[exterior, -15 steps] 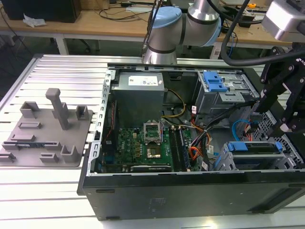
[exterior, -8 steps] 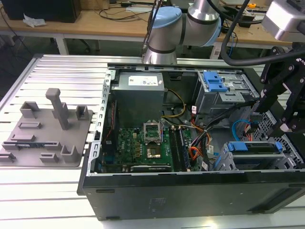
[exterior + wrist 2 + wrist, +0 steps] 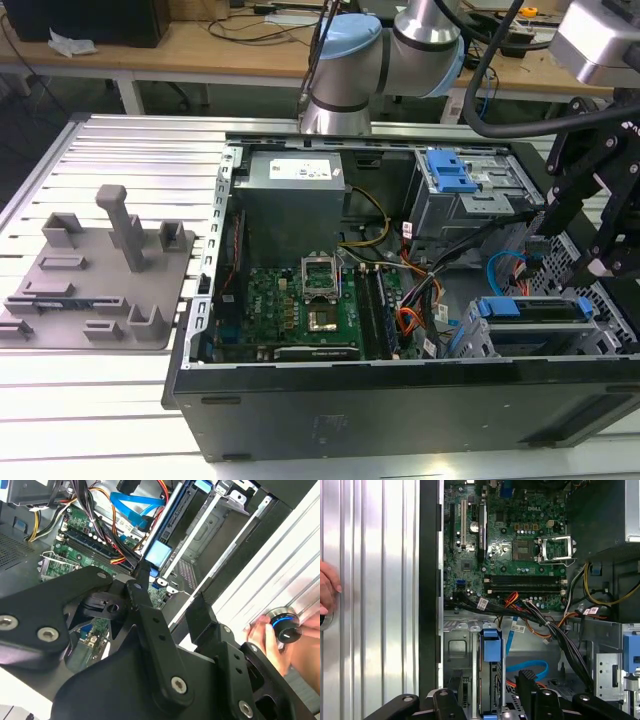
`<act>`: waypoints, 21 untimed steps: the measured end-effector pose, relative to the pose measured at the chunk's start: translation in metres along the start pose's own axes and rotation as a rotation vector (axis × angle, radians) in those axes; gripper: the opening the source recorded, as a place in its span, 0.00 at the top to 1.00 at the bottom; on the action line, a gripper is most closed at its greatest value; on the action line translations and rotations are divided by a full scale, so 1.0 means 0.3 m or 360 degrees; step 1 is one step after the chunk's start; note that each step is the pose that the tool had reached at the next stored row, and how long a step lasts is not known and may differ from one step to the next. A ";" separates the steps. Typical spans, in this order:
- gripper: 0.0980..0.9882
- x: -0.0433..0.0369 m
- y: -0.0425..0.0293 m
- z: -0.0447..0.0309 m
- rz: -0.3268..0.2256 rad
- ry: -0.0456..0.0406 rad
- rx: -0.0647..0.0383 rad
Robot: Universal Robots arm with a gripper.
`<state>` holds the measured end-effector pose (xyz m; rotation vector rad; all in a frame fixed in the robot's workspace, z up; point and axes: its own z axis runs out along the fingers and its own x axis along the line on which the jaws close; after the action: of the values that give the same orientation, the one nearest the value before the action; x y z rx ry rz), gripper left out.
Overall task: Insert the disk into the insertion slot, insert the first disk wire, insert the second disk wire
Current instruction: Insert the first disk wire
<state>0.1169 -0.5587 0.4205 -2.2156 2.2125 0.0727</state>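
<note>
Ribbed metal surface [image 3: 90, 400] carries open computer case [image 3: 400, 410]. Hand [image 3: 170, 587] spread wide, empty, hovering over disk [image 3: 490, 647], seated in insertion slot [image 3: 457, 647]. Disk likely rigid, weighty, shock-sensitive; grip by blue-framed sides.

1. Case [image 3: 400, 410]: black sheet metal, matt, smooth.
2. Table [image 3: 120, 140] under the case: ribbed bare metal, bright sheen.
3. Fixture [image 3: 100, 270] beside the case: grey plastic, matt.
4. Slot [image 3: 608, 305] inside the case: grey perforated sheet metal.
5. Disk [image 3: 500, 307] inside the case: bright blue plastic frame.
6. Board [image 3: 290, 310] inside the case: green, slightly glossy.
7. Bench [image 3: 200, 50] beyond the case: pale wood.
</note>
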 end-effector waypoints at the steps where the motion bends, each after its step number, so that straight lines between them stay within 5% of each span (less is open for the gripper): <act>1: 0.48 -0.002 0.000 0.000 0.0002 0.0000 0.0000; 4: 0.48 -0.009 0.000 0.000 0.0007 0.0001 0.0000; 6: 0.48 -0.034 0.000 0.001 0.0008 0.0032 0.0000; 9: 0.48 -0.054 0.000 0.003 0.0010 0.0122 -0.0002; 10: 0.48 -0.058 0.001 0.002 0.0012 0.0177 -0.0005; 11: 0.48 -0.064 0.000 0.002 0.0014 0.0276 -0.0010; 13: 0.48 -0.066 0.000 0.003 0.0016 0.0340 -0.0013; 14: 0.48 -0.074 0.000 0.003 0.0017 0.0403 -0.0014; 15: 0.48 -0.079 0.001 0.003 0.0019 0.0445 -0.0009; 16: 0.48 -0.080 0.001 0.003 0.0021 0.0459 0.0005; 17: 0.48 -0.081 0.001 0.004 0.0034 0.0466 0.0045; 18: 0.48 -0.082 0.001 0.004 0.0048 0.0467 0.0061; 21: 0.48 -0.084 0.001 0.011 0.0095 0.0466 0.0080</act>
<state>0.1164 -0.5333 0.4183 -2.2592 2.3895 -0.3242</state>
